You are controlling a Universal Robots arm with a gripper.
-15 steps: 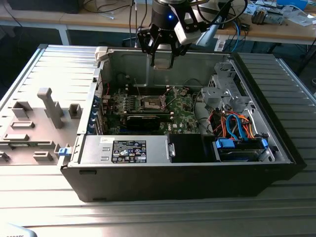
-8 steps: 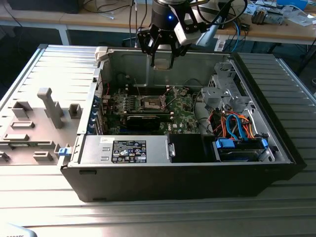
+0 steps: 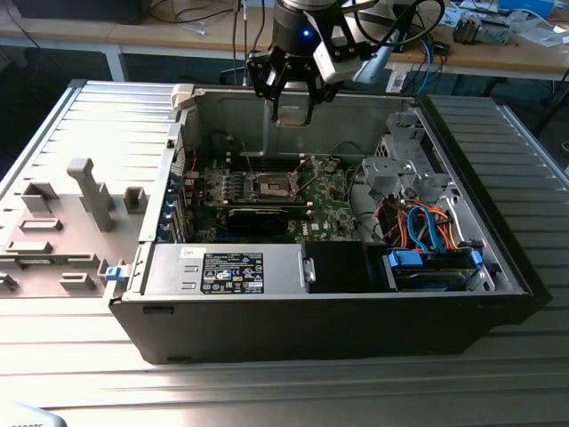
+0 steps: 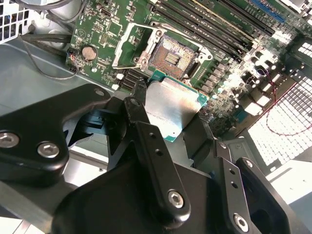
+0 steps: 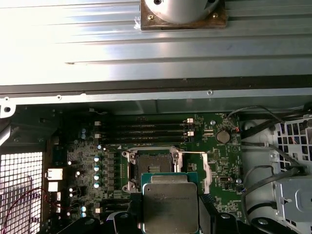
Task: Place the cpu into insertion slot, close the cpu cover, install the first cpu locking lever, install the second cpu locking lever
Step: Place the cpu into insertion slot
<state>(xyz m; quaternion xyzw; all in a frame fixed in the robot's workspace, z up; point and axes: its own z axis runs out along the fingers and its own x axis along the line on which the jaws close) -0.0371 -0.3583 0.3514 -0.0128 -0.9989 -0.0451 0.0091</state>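
In the exterior view, your black gripper (image 3: 293, 120) hangs over the rear of the open black tower case (image 3: 311, 342). Its fingers are pressed against the small flat square cpu with a dull silver-grey metal top (image 3: 293, 108). The cpu is in the air above the green motherboard (image 3: 333, 200), well clear of the square dark insertion slot (image 3: 271, 184). The long grey power supply box (image 3: 227, 269) at the near wall carries a white and black label; I leave its print unread.

In the second wrist view, the gripper (image 4: 170, 124) pinches the cpu (image 4: 170, 107) by two opposite edges, with the green rim of the chip showing past the metal top. The insertion slot (image 4: 171, 56) lies bare beyond it, its contact field exposed. The thin silvery cpu cover (image 4: 121, 46) is swung open beside the slot.

In the first wrist view, the cpu (image 5: 169, 204) overlaps the near edge of the insertion slot (image 5: 148, 168) as seen from there. It is not seated. The cpu cover (image 5: 205, 170) stands off to one side, and faint marking on the chip's top is too small to make out.

By my judgement you are in the first step, placing the cpu, with cover and both levers not yet done. That step calls for the chip square to the slot, level and set down without force.
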